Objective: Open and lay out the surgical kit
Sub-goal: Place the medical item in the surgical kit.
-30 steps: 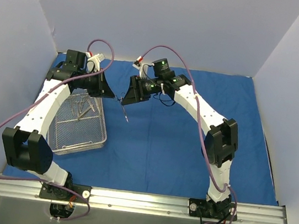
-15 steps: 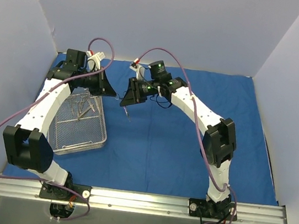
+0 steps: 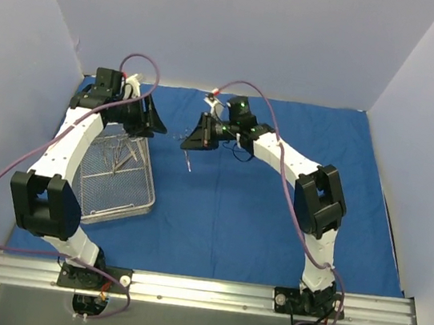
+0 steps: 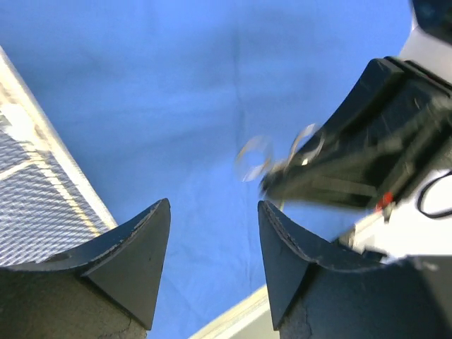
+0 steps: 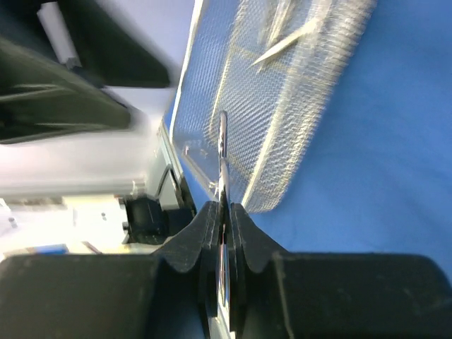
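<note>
The surgical kit lies opened: its royal-blue cloth (image 3: 276, 203) covers the table, and the silver wire-mesh tray (image 3: 137, 200) sits on it at the left with several thin instruments (image 3: 121, 157) inside. My right gripper (image 3: 190, 144) (image 5: 224, 206) is shut on one silver scissor-handled instrument (image 3: 189, 162) (image 5: 223, 145), held in the air just right of the tray. Its finger rings (image 4: 254, 157) show blurred in the left wrist view. My left gripper (image 3: 157, 128) (image 4: 214, 203) stands open beside those rings, with nothing between its fingers.
The blue cloth spreads to the right and toward the near edge. Grey walls close the back and both sides. A metal rail (image 3: 207, 290) with both arm bases runs along the near edge. The tray's rim (image 4: 70, 191) lies just left of my left gripper.
My left gripper has opened and let go of the instrument, pulling slightly back to the left. My right gripper has shut on the instrument and now carries it alone.
</note>
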`<state>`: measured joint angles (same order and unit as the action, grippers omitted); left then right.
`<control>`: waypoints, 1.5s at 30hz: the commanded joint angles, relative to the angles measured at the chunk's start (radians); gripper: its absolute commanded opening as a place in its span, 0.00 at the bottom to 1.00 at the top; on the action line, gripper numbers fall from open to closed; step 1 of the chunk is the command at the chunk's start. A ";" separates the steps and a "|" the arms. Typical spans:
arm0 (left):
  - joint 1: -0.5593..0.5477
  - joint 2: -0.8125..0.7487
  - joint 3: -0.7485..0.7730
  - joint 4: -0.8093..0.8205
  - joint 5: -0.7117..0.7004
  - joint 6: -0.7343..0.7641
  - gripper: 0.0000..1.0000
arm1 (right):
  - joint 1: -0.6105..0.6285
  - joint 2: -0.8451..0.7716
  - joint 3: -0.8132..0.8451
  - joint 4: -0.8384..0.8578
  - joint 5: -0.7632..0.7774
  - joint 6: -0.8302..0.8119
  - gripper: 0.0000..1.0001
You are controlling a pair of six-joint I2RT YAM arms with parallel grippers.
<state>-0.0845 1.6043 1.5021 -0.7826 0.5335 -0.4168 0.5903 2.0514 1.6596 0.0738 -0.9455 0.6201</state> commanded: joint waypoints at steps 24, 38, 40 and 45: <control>0.180 0.068 0.009 0.009 -0.024 -0.111 0.55 | -0.543 -0.131 -0.374 0.435 1.221 0.730 0.00; 0.144 0.118 0.023 0.009 -0.004 -0.117 0.53 | -0.636 -0.024 -0.406 0.412 1.350 0.719 0.00; 0.146 0.117 0.023 0.003 -0.010 -0.114 0.53 | -0.647 0.009 -0.390 0.411 1.358 0.719 0.00; 0.146 0.105 0.010 -0.012 -0.029 -0.099 0.53 | -0.669 0.105 -0.290 0.423 1.326 0.681 0.00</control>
<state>0.0616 1.7245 1.4815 -0.7830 0.5060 -0.5240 -0.0658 2.1201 1.2758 0.4812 0.3389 1.3334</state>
